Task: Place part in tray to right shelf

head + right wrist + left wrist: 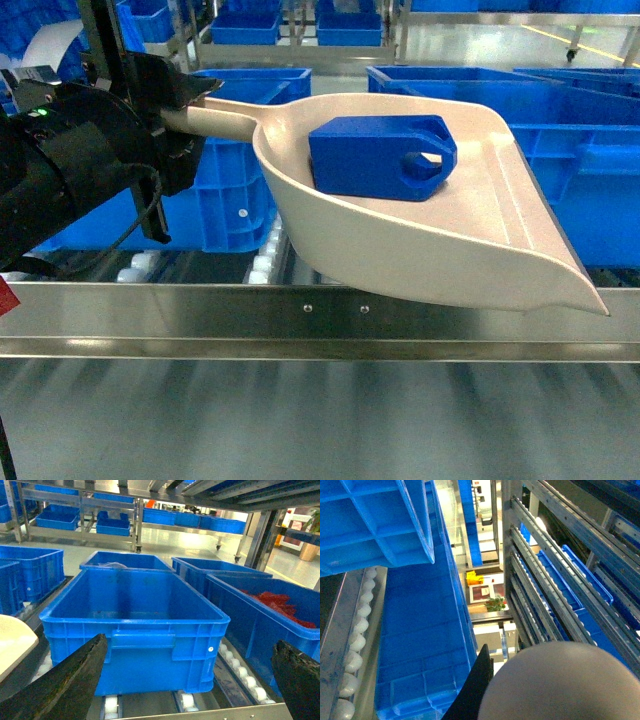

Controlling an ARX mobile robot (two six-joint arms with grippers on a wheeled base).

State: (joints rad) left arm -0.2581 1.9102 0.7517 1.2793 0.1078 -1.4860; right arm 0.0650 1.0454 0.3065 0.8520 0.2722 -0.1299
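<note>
Left tool (185, 110) is clamped on the tray's handle; the tray (480, 250) is held out over the front rail (320, 315) of the right shelf (120, 345), lip pointing right and slightly down. The part (380, 157) lies inside the tray near the handle end, against the back wall, loop toward the lip. Judgement: the slight tilt keeps the part seated during transport while aiming the lip at a crate. Right tool (190, 680) is spread wide and holds nothing, facing an empty blue crate (135, 630) on white rollers (111, 706). The neighbouring crate (270, 615) contains red items. Left wrist view shows the tray's underside and crate walls. Likely next: carry right, tip out.
</note>
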